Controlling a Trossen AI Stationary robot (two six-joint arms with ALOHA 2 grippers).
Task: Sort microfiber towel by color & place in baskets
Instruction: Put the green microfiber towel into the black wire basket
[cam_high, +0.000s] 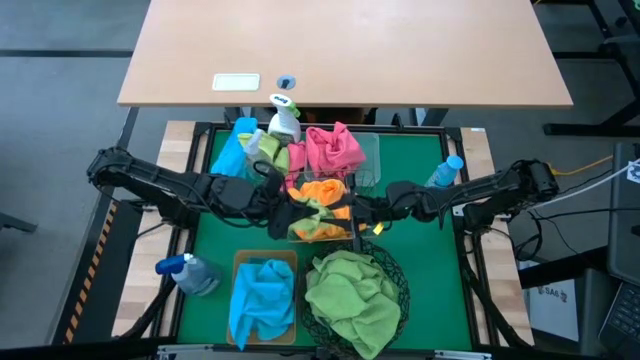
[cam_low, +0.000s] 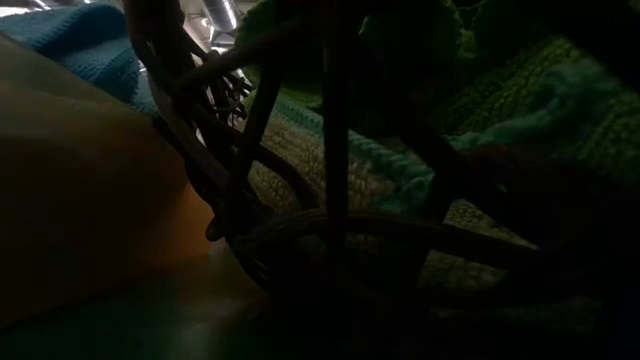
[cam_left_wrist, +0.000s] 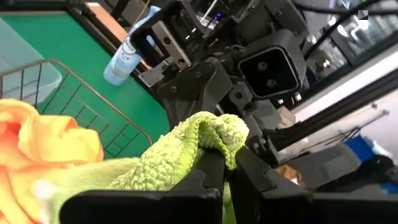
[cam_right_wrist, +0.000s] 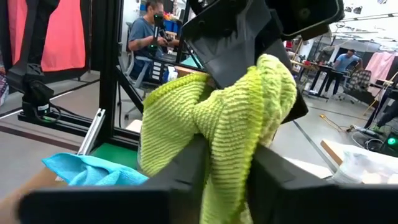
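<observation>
A lime-green microfiber towel (cam_high: 322, 222) hangs between my two grippers above the wire basket (cam_high: 352, 182) that holds orange towels (cam_high: 322, 192). My left gripper (cam_left_wrist: 229, 177) reaches in from the table's left and is shut on the towel. My right gripper (cam_right_wrist: 227, 180) faces it from the table's right, with the same towel between its fingers. Pink towels (cam_high: 335, 150) fill the clear basket behind. A blue towel (cam_high: 262, 298) lies in the tan bin (cam_high: 240, 262). Green towels (cam_high: 350, 292) fill the round black mesh basket (cam_high: 398, 280). My left gripper pinches a bunched fold of the green towel (cam_left_wrist: 219, 132) between its two fingers, coming nearly level from the table's left. The fold bulges out past the fingertips, and the rest trails back toward the orange towels. My right gripper has a thick bunch of the same towel (cam_right_wrist: 225, 140) between its two fingers (cam_right_wrist: 186, 168), coming level from the table's right. The cloth fills the gap between them. It runs on to the left gripper's fingers, just beyond.
Spray bottles stand at the near left (cam_high: 186, 272), the far middle (cam_high: 283, 118) and the right (cam_high: 446, 170) of the green mat. A loose blue towel (cam_high: 233, 150) lies at the far left. In the low view the black basket's wires (cam_low: 330, 200) stand close in front.
</observation>
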